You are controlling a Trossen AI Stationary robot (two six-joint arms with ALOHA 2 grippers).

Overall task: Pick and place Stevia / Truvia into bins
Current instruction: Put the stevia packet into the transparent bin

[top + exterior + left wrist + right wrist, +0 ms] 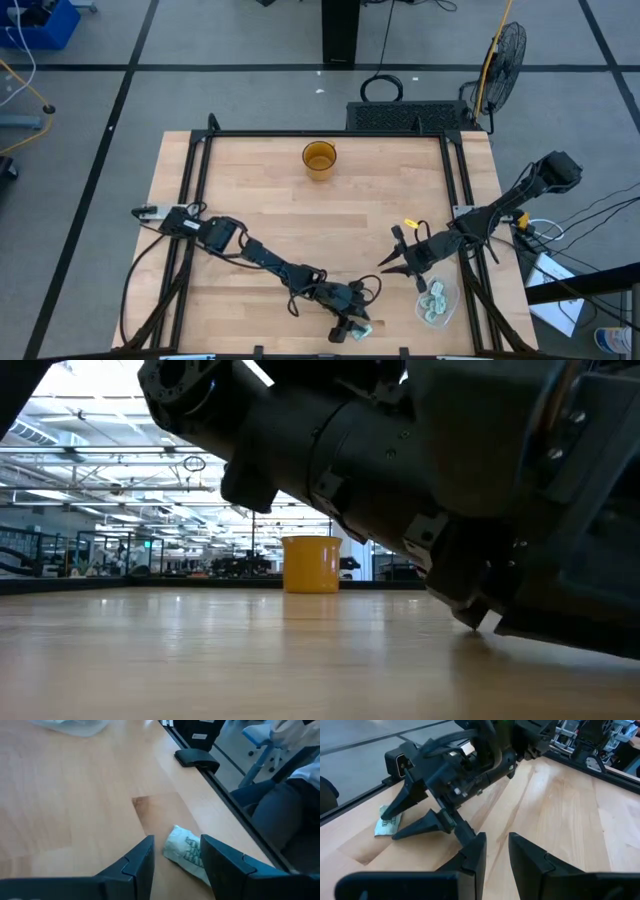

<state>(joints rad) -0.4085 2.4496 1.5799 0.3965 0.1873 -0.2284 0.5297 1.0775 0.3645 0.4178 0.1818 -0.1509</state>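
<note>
Tabletop sachet [186, 853] partly behind fingers [222, 860]

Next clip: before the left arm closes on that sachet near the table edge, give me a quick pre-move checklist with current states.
1. Left gripper open: ok.
2. Sachet lies between its fingers: ok, though sitting nearer one finger.
3. Sachet flat on the table: slightly crumpled, ok.
4. Right gripper clear of the left one: ok, nearby but apart, holding nothing.
5. Clear tub reachable and not full: ok, several sachets inside.
6. Amber cup upright: ok.
</note>
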